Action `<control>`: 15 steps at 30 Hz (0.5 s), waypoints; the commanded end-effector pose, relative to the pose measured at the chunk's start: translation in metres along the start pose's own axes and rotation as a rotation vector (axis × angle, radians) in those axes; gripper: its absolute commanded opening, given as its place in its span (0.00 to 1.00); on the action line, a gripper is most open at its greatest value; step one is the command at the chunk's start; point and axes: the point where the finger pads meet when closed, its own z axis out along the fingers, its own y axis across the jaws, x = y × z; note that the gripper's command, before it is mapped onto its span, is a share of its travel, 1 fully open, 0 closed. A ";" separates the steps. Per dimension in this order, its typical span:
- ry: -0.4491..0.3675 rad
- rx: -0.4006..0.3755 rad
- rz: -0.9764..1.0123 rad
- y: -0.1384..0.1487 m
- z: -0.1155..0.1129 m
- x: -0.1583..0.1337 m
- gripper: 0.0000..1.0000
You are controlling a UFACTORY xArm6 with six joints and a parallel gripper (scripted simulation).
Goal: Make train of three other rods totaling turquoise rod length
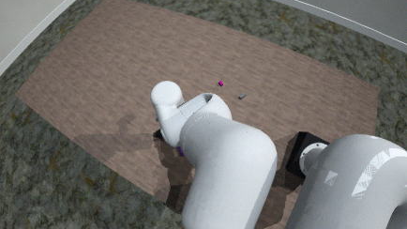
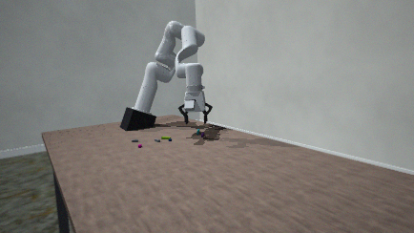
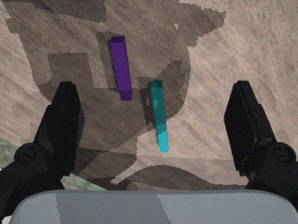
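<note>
In the wrist view a purple rod [image 3: 121, 67] and a turquoise rod [image 3: 160, 124] lie flat on the table, side by side and a little apart, in the arm's shadow. My gripper [image 3: 154, 99] hangs above them, open and empty, with the turquoise rod between the two finger lines. In the exterior view the gripper [image 2: 196, 116] hovers above the turquoise rod [image 2: 198, 131] and the purple rod [image 2: 202, 135]. A magenta rod [image 1: 220, 83] and a grey rod [image 1: 242, 96] lie apart on the table in the top view. A lime rod [image 2: 165, 137] lies further left.
A second grey rod [image 2: 134, 140], a magenta rod [image 2: 140, 146] and small blue rods [image 2: 170, 140] lie left of the gripper. The arm's black base [image 2: 136, 118] stands at the table's far end. The arm's body hides much of the table in the top view.
</note>
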 end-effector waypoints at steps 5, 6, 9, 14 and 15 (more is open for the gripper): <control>0.004 -0.010 0.067 -0.004 -0.001 -0.001 1.00; 0.004 -0.010 0.069 -0.004 -0.001 -0.001 1.00; 0.004 -0.010 0.069 -0.004 -0.001 -0.001 1.00; 0.004 -0.010 0.069 -0.004 -0.001 -0.001 1.00; 0.004 -0.010 0.069 -0.004 -0.001 -0.001 1.00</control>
